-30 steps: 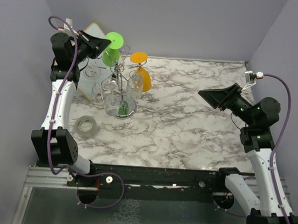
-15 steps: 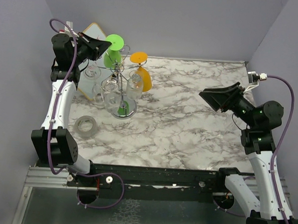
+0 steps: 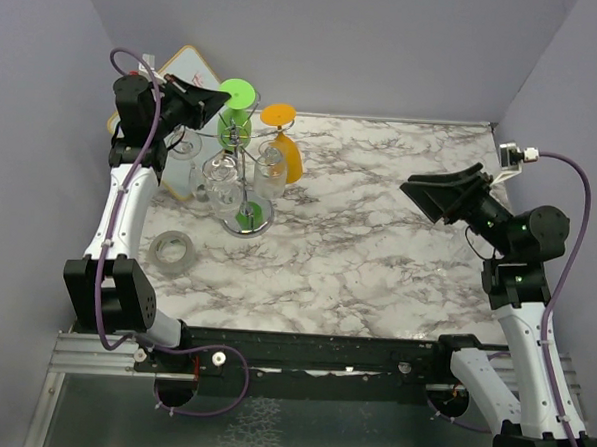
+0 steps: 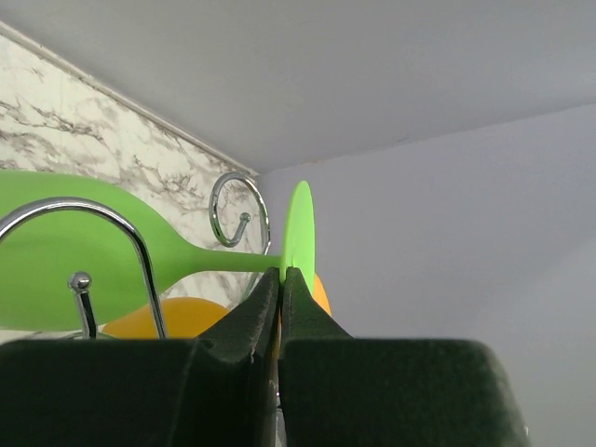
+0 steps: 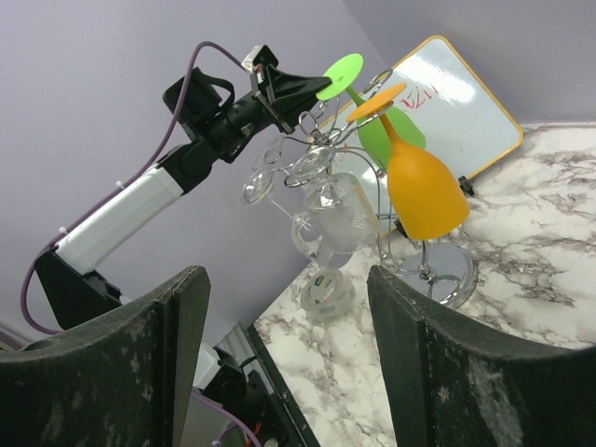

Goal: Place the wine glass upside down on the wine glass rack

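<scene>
The green wine glass (image 3: 234,108) is upside down, foot up, beside the top of the chrome wine glass rack (image 3: 244,171). My left gripper (image 3: 213,100) is shut on the rim of its flat green foot (image 4: 298,237), and its stem and bowl (image 4: 65,251) run left past a curled wire arm (image 4: 239,210). The right wrist view shows the green foot (image 5: 338,73) above the rack's arms. An orange wine glass (image 3: 285,148) hangs upside down on the rack. My right gripper (image 3: 442,194) is open and empty, high over the table's right side.
Clear glasses (image 3: 221,179) and a glass mug (image 5: 340,219) hang on the rack above its mirror disc base (image 3: 260,219). A grey tape roll (image 3: 171,247) lies at front left. A whiteboard (image 3: 190,62) leans at the back left corner.
My left gripper has carried the green glass to the right, closer over the rack's top. The right arm has shifted slightly right.
</scene>
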